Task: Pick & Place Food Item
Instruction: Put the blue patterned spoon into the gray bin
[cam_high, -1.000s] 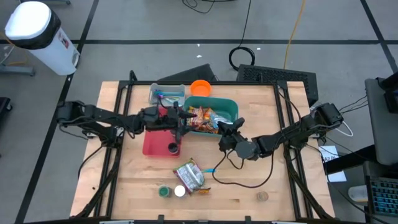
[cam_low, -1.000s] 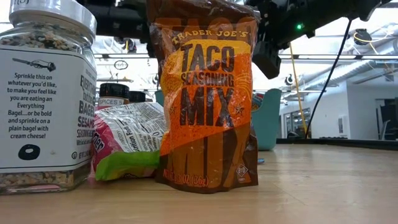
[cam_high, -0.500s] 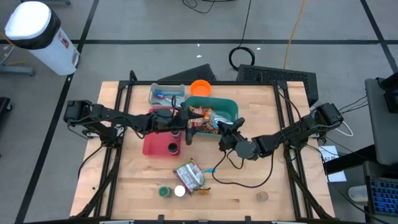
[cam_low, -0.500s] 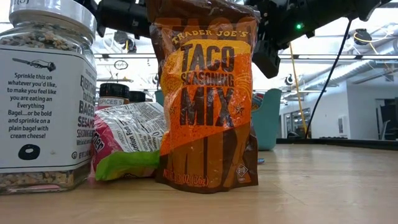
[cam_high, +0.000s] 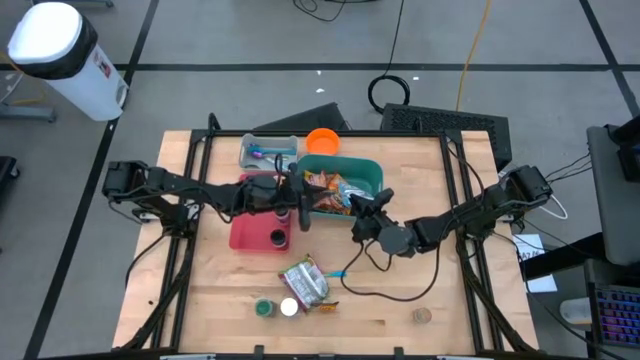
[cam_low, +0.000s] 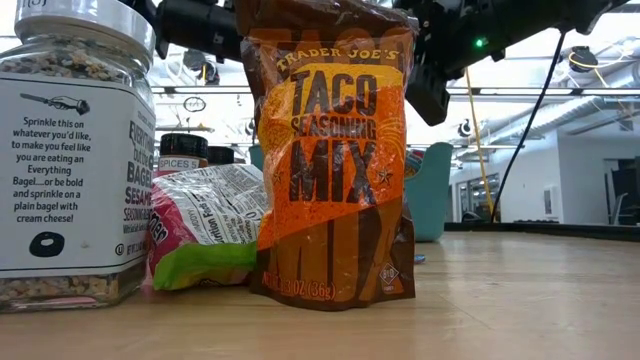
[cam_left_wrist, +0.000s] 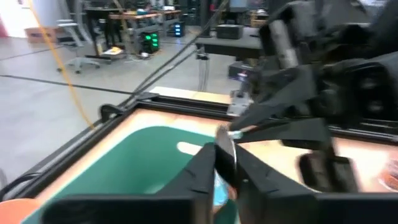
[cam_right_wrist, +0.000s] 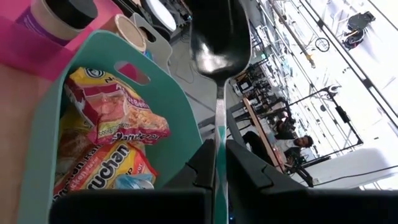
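Observation:
A teal basket (cam_high: 372, 176) at the table's middle holds several food packets (cam_right_wrist: 118, 118). Above the basket, a dark-bowled spoon (cam_right_wrist: 221, 37) spans between my two grippers. My right gripper (cam_right_wrist: 217, 149) comes in from the table's right and is shut on the spoon (cam_high: 356, 207). My left gripper (cam_left_wrist: 225, 152) reaches in from the table's left over the basket's left edge (cam_high: 303, 197) and is shut on a thin shiny edge, the spoon's bowl end. A taco seasoning pouch (cam_low: 335, 170) stands upright near the low camera. My left gripper pinches the spoon's bowl end (cam_left_wrist: 226, 163), seen edge-on, between its two fingers. The fingers come in about level from the table's left. The spoon is clear above the basket. My right gripper pinches the spoon's thin handle (cam_right_wrist: 218, 134) between its two fingers, level from the table's right, fingers lying along the handle. The bowl (cam_right_wrist: 221, 43) sticks out ahead toward my left arm, clear of the packets below.
A pink tray (cam_high: 245, 235) with a dark-lidded cup (cam_high: 278, 237) lies left of the basket. An orange bowl (cam_high: 322, 140) and a clear box (cam_high: 268, 152) sit behind. A packet (cam_high: 305, 283) and two small jars (cam_high: 275, 307) lie near the front edge.
My left gripper has gone toward the table's right, over the basket's left edge and closer to my right gripper, then stopped there.

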